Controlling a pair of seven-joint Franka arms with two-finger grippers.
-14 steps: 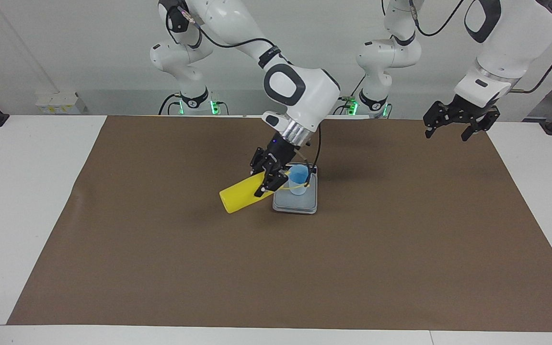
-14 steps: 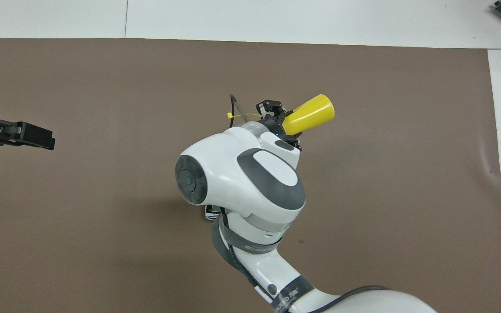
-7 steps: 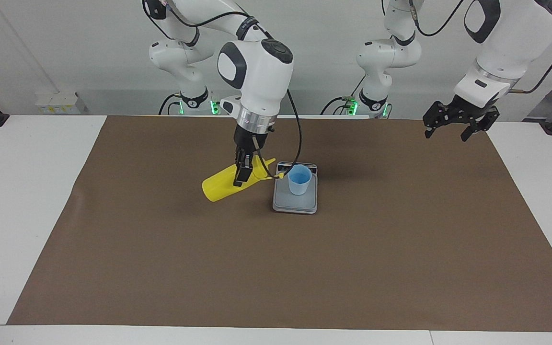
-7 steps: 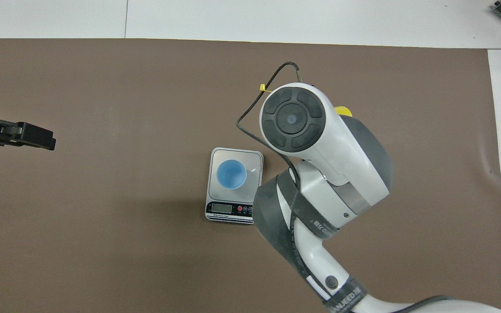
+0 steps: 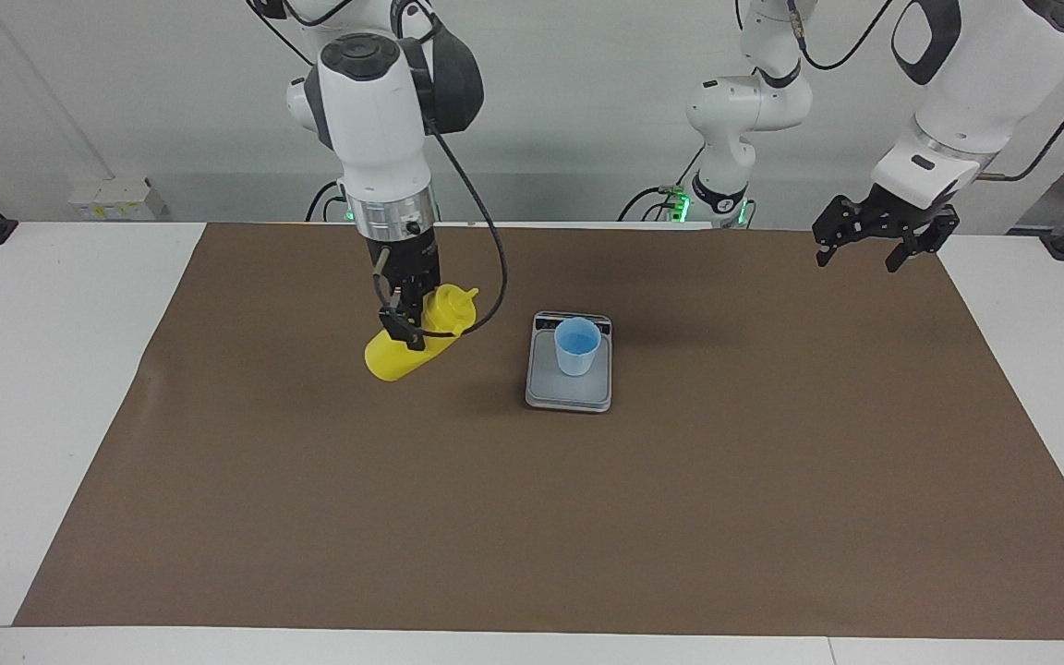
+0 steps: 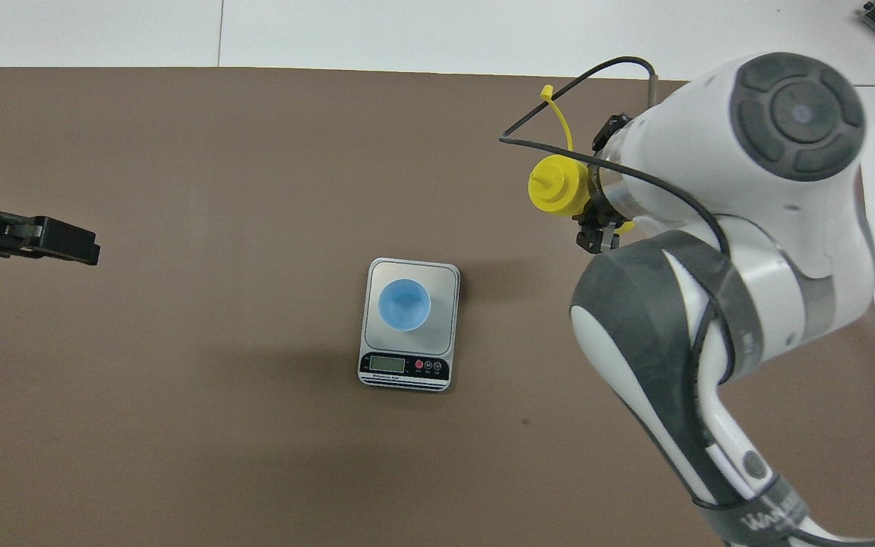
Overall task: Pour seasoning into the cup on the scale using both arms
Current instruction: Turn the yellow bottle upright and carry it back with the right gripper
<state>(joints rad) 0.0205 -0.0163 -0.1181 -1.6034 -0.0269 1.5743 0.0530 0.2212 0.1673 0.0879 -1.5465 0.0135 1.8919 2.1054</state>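
Observation:
The yellow seasoning bottle (image 5: 400,353) (image 6: 557,186) hangs tilted in my right gripper (image 5: 409,325), which is shut on its upper body. Its nozzle points up toward the scale and its base is high over the mat; the tethered cap dangles from the nozzle. The bottle is beside the scale, toward the right arm's end of the table. The light blue cup (image 5: 577,344) (image 6: 404,304) stands upright on the silver scale (image 5: 567,392) (image 6: 446,282), apart from the bottle. My left gripper (image 5: 864,249) (image 6: 65,241) waits open in the air over the mat's corner at the left arm's end.
A brown mat (image 5: 310,517) covers most of the white table (image 5: 52,369). The scale's display strip (image 6: 404,366) faces the robots. The right arm's bulky wrist (image 6: 749,190) hides part of the mat in the overhead view.
The right arm has swung the bottle away from over the cup, toward its own end of the table, and tipped it back toward upright. The left arm has stayed where it was.

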